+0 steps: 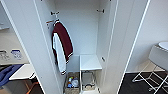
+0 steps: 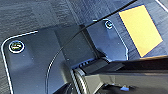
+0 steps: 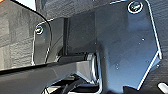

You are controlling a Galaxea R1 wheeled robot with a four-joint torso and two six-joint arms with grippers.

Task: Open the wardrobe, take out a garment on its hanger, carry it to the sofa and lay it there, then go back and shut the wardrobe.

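The wardrobe (image 1: 82, 37) stands open in the middle of the head view, its two white doors swung out toward the left and right edges of the frame. Inside, in the upper left of the opening, a dark red jacket with white sleeves (image 1: 61, 46) hangs from a short rail, its hem reaching down toward the lower half of the cabinet. To its right a white shelf (image 1: 90, 62) sits at mid-height, and below it, at the bottom centre of the frame, lie two baskets (image 1: 80, 82) side by side, the left one holding small coloured items. At the right edge stands a white chair with thin metal legs (image 1: 156, 65) on dark floor. In the lower left corner a patch of blue fabric (image 1: 8, 72) shows. In the left wrist view a yellow rectangle (image 2: 141, 28) lies on grey carpet. Whether either pincer is released or clenched cannot be told.
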